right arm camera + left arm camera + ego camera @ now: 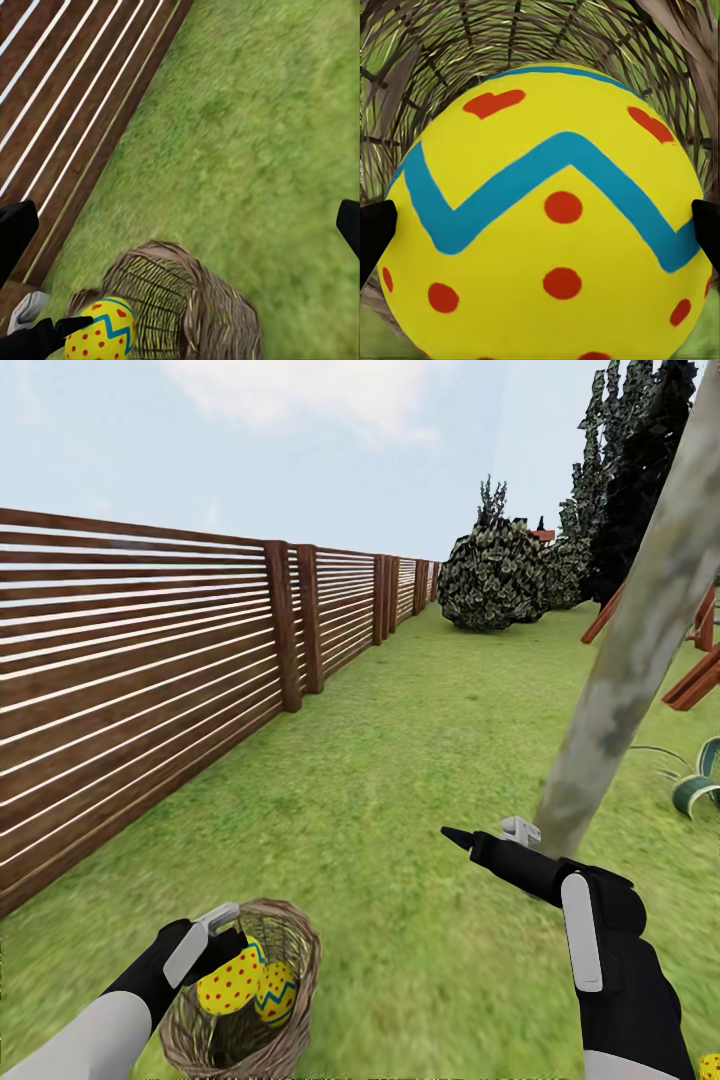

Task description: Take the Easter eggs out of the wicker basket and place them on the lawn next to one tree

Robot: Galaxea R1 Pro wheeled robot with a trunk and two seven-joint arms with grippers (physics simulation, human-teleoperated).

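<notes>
An Easter egg (547, 217) is clasped by the left gripper (222, 952) over the wicker basket (290, 945); the right gripper (480, 840) is spread; carrying to the tree (620, 690) is called for

The tree (640, 650) trunk's top is cut off by the head view's upper edge. A yellow egg (711, 1066) shows only as a sliver at the bottom right corner. The held egg hides the left part of the second egg (277, 992).

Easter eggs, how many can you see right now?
3. One egg held in the left hand at the wicker basket, one beside it inside, one partly cut off at the head view's lower right corner.
</notes>
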